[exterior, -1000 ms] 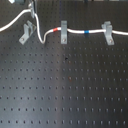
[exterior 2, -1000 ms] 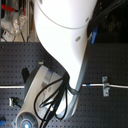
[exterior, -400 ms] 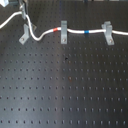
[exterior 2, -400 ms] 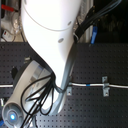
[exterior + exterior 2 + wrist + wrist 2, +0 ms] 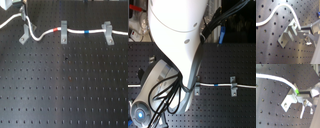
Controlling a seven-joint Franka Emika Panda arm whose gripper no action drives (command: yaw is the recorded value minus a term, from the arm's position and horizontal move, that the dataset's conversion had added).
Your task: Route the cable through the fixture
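The white cable [image 5: 75, 31] runs along the back of the black perforated board, with a red band [image 5: 54, 31] and a blue band [image 5: 87, 31]. At the first exterior view's left it rises to my gripper [image 5: 22, 9], which is shut on it. The fixture [image 5: 23, 36], a grey clip turned diagonally, stands just below the gripper. In the first wrist view the cable [image 5: 271, 17] arcs down onto the fixture [image 5: 288, 35]. In the second wrist view a green band [image 5: 296, 91] sits at the fixture [image 5: 289, 101], right beside my gripper [image 5: 300, 95].
Two squarely facing grey clips [image 5: 63, 31] [image 5: 107, 31] hold the cable further to the first exterior view's right. In the second exterior view the white arm [image 5: 178, 45] and its dark hoses hide most of the board; two clips show there.
The arm has shifted toward the second exterior view's left. The raised part of the cable by the diagonal clip has moved slightly with it.
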